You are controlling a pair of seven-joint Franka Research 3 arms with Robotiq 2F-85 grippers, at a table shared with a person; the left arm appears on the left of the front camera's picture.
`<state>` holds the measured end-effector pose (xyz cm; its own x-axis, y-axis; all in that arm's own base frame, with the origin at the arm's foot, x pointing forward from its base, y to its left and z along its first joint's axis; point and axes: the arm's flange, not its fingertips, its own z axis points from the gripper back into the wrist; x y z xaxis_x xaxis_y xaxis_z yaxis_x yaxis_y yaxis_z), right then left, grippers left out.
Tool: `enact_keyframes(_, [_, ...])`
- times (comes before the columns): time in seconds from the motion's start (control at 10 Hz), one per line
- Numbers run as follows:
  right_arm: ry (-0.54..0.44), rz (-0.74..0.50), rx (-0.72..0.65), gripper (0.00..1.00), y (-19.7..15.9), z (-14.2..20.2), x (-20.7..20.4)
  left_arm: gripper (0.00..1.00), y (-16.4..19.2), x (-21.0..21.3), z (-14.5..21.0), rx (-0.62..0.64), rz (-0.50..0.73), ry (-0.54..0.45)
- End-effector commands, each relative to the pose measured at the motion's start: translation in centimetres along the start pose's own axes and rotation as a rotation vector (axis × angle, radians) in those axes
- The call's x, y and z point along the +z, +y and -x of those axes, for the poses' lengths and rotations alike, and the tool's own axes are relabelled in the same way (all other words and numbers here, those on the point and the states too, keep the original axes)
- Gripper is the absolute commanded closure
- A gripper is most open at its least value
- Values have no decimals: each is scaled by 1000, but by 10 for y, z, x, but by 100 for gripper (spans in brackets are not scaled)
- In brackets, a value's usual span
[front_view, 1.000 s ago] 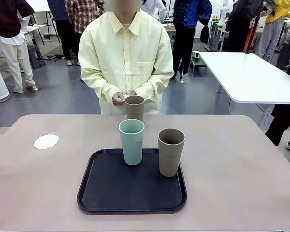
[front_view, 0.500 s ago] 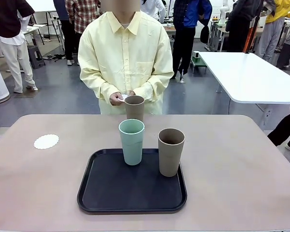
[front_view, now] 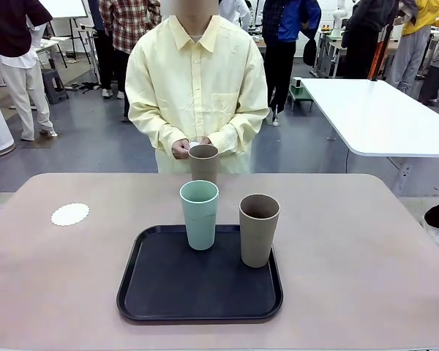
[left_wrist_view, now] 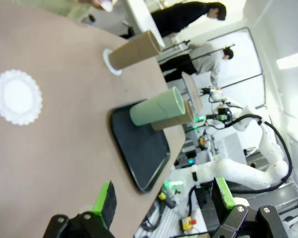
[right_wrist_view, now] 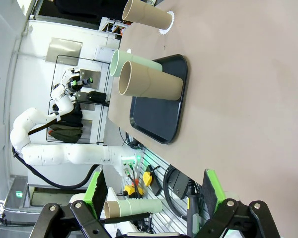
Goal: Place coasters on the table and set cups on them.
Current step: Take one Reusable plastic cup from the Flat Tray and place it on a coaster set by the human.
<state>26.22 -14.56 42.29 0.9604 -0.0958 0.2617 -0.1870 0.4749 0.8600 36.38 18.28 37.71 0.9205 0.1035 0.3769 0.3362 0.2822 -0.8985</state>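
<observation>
The person [front_view: 197, 80] has edged right since a moment ago. My left gripper [left_wrist_view: 164, 194] and right gripper [right_wrist_view: 154, 186] both gape empty. A green cup [front_view: 199, 214] and a brown cup [front_view: 258, 229] sit on the tray [front_view: 168, 292] at centre, with a bare coaster [front_view: 70, 214] at centre-left.

Beyond, grey glossy floor [front_view: 95, 150]. At right, a white table [front_view: 380, 117] with a rounded corner. Farther back, several standing people [front_view: 282, 44]; at left, a grey stool [front_view: 55, 82]. Overhead, a bright ceiling light [left_wrist_view: 291, 60].
</observation>
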Motion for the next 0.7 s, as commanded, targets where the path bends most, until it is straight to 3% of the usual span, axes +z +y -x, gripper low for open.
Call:
enact_keyframes(0.0, [-10,-18,10,0,-1,-2,0,0,-18,-11,-8,-100,-146,55])
enact_keyframes(0.4, [-10,-18,10,0,-1,-2,0,0,-94,-103,-41,-472,-382,272])
enact_keyframes(0.6, [-10,-18,10,0,-1,-2,0,0,-124,-155,-43,-673,-421,460])
